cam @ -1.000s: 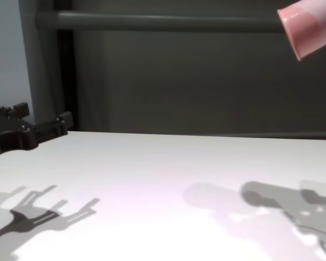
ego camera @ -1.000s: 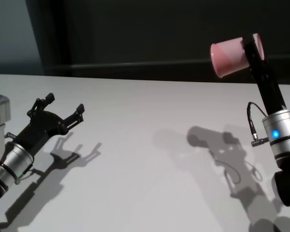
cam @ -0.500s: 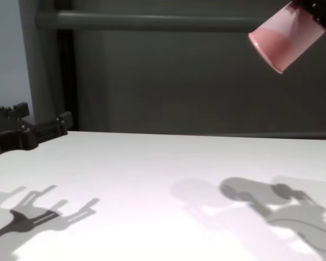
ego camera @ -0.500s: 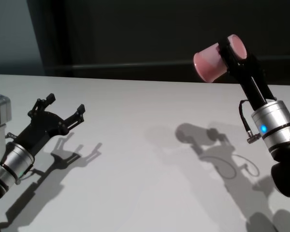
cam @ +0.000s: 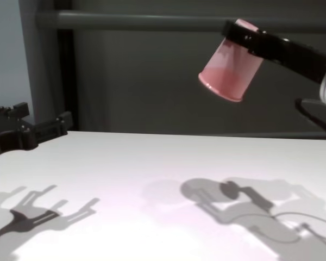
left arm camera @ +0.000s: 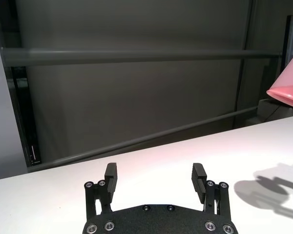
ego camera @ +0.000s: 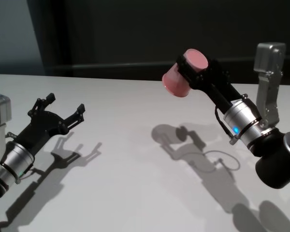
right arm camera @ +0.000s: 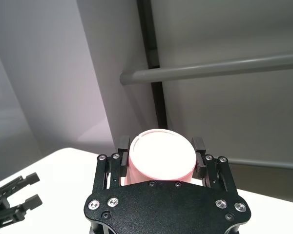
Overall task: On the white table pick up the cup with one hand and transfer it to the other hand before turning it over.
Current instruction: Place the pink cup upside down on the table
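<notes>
- Over the last second our right gripper, the black multi-fingered one on the silver arm with the blue light, has swung inward and lower, carrying the small salmon-pink plastic cup from far out on the right toward the middle of the wide white table.
- The cup has also rolled over: its rim was facing sideways, and now the mouth tips downward and toward our left side, with the flat base facing back toward the wrist.
- The right gripper is clamped on the cup near its base, one finger on each side, and holds it in the air well above the tabletop.
- We judge the grasp done and the turning-over well under way; what seems left is to finish the tilt and perhaps set the cup down.
- Our left gripper, black on the arm with the green light, rests low over the table's left part, fingers spread and holding nothing.
- The two grippers are well apart, with bare tabletop between them.
- The table's far edge meets a dark wall with a grey rail; the cup hangs in front of it.
</notes>
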Controlling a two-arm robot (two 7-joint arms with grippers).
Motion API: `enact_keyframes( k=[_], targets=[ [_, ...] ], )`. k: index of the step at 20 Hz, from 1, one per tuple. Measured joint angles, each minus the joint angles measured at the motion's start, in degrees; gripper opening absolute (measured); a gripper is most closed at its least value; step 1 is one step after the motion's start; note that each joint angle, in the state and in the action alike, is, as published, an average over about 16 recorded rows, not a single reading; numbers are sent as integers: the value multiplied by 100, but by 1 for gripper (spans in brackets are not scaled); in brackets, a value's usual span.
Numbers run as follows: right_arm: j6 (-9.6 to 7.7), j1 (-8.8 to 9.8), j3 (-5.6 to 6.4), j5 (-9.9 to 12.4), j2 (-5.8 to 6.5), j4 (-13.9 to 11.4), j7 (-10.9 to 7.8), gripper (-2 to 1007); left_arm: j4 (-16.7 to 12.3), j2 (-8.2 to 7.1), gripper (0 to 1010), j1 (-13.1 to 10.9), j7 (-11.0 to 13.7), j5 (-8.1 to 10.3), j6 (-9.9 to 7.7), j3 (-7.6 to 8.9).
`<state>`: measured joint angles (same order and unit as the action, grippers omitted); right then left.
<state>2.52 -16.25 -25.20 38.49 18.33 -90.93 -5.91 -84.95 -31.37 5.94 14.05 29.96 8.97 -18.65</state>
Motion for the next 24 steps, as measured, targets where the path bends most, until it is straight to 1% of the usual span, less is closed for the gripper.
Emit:
enact_keyframes(
  k=[3, 7, 13, 18, 24],
  targets=[
    [-208, -145, -202, -243, -13, 93, -27, 739, 0, 0, 1003, 0, 0, 0, 0, 0],
    [-443, -300, -440, -520, -42, 215, -78, 739, 0, 0, 1003, 0, 0, 0, 0, 0],
    [-749, -451, -736, -907, -66, 362, -130, 739, 0, 0, 1003, 0, 0, 0, 0, 0],
    [-943, -485, -912, -1182, -61, 448, -143, 739, 0, 0, 1003, 0, 0, 0, 0, 0],
    [-1097, -427, -1053, -1445, -54, 537, -148, 739, 0, 0, 1003, 0, 0, 0, 0, 0]
  ],
)
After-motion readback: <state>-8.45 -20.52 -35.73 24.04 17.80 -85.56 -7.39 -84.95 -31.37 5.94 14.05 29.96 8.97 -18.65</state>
